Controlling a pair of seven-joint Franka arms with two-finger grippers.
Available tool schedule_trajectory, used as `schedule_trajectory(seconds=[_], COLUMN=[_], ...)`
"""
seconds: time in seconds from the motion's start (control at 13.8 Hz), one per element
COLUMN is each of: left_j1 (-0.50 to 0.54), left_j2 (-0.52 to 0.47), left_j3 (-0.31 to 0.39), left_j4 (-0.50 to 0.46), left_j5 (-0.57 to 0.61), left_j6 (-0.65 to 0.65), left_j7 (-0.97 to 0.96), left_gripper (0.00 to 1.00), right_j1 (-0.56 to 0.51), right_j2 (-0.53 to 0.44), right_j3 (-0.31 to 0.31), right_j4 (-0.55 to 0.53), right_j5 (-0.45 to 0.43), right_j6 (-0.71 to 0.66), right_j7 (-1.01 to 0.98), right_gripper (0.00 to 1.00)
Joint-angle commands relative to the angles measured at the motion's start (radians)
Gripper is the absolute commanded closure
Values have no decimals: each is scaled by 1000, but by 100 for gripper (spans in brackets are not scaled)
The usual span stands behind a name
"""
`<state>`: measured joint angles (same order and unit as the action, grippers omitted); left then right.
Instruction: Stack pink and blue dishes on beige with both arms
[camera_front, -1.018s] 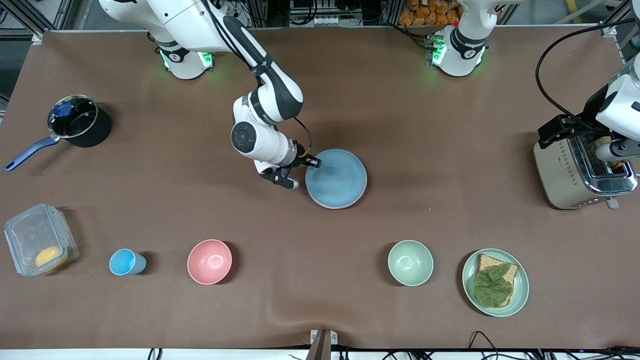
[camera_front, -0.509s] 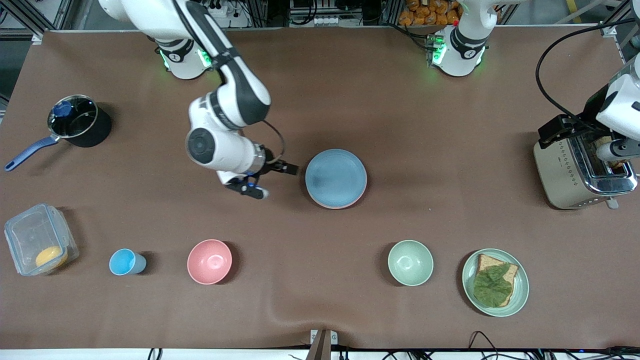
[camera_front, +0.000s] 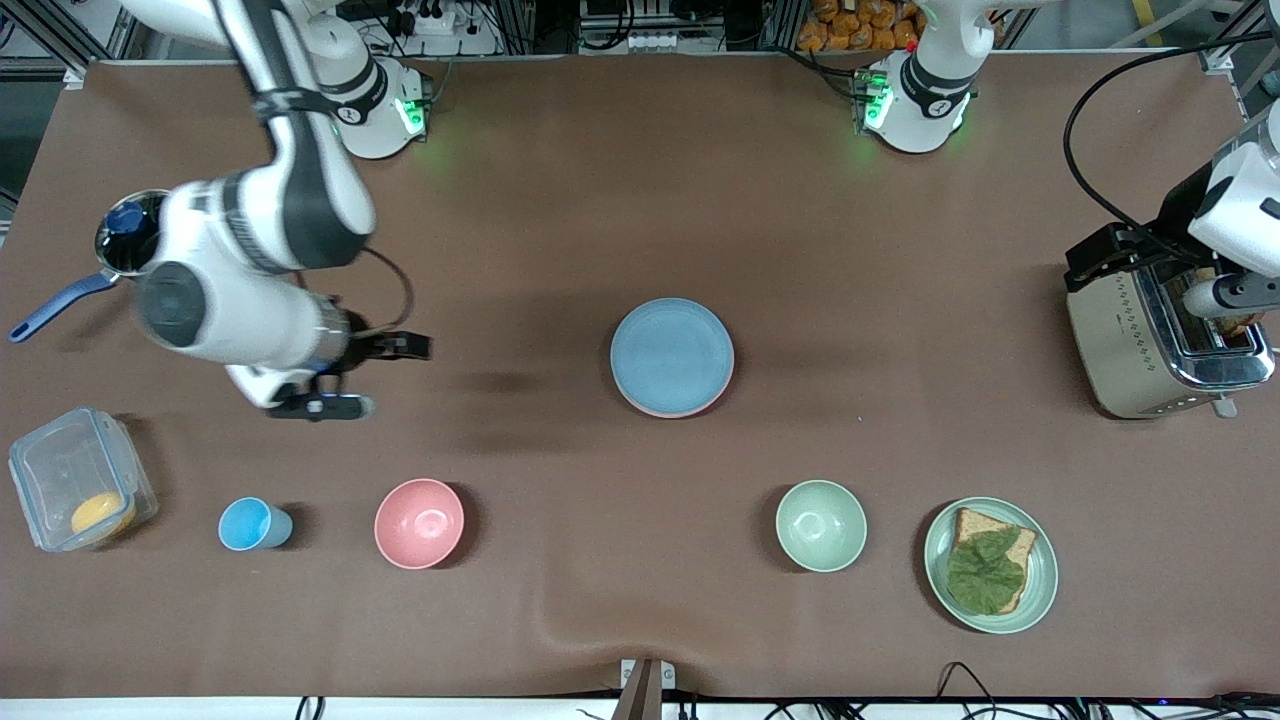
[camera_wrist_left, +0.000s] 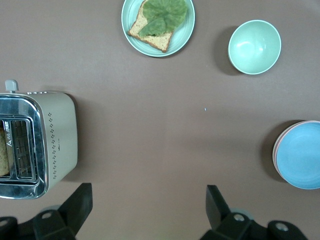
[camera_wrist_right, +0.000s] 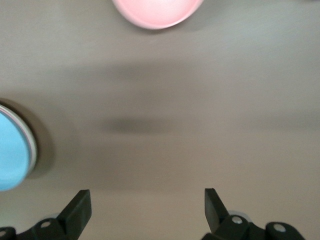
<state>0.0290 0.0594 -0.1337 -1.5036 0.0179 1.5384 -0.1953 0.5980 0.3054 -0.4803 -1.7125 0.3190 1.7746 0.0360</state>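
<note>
Blue plate (camera_front: 671, 353) tops a stack mid-desk (camera_front: 640, 220); pink plate's rim (camera_front: 668, 413) peeks out beneath it on the camera side. Beige plate cannot be made out under them. Right pincer (camera_front: 362, 378) hangs empty, fingers wide apart, over bare desk toward the right arm's end, behind the pink bowl (camera_front: 419, 523). Left pincer (camera_wrist_left: 149, 204) spread wide, empty, up beside the toaster (camera_front: 1160, 338).
</note>
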Motion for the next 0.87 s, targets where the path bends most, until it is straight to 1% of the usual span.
schedule_trajectory(seconds=[0.0, 0.07, 0.15, 0.22, 0.36, 0.44, 0.51, 0.58, 0.65, 0.73, 0.8], left_j1=[-1, 0, 2, 5, 6, 6, 6, 6, 6, 6, 6], left_j2=[-33, -38, -39, -43, -49, -47, -44, -43, -44, -44, -46], left_j3=[-10, -23, -24, -26, -24, -24, -24, -24, -24, -26, -26], left_j4=[-13, -15, -15, -18, -21, -20, -14, -12, -10, -10, -9], left_j5=[-19, -10, -9, -9, -9, -9, -7, -7, -7, -13, -15], left_j6=[-58, -63, -66, -66, -69, -67, -67, -67, -67, -67, -67], left_j7=[5, 4, 5, 8, 8, 19, 23, 25, 27, 27, 27], left_gripper=[0, 0, 0, 0, 0, 0, 0, 0, 0, 0, 0], right_j1=[5, 5, 5, 2, -38, -79, -160, -235, -292, -329, -363], right_j2=[-68, -69, -66, -58, -61, -68, -77, -101, -120, -140, -166], right_j3=[-136, -182, -208, -219, -201, -151, -58, 41, 121, 179, 225], right_j4=[-6, 16, 49, 83, 135, 149, 155, 157, 157, 157, 154], right_j5=[-20, -20, -20, -27, -57, -69, -92, -136, -190, -219, -230], right_j6=[-70, -102, -138, -176, -239, -254, -256, -254, -254, -254, -254], right_j7=[-167, -220, -238, -238, -234, -232, -229, -222, -202, -170, -133], right_gripper=[0, 0, 0, 0, 0, 0, 0, 0, 0, 0, 0])
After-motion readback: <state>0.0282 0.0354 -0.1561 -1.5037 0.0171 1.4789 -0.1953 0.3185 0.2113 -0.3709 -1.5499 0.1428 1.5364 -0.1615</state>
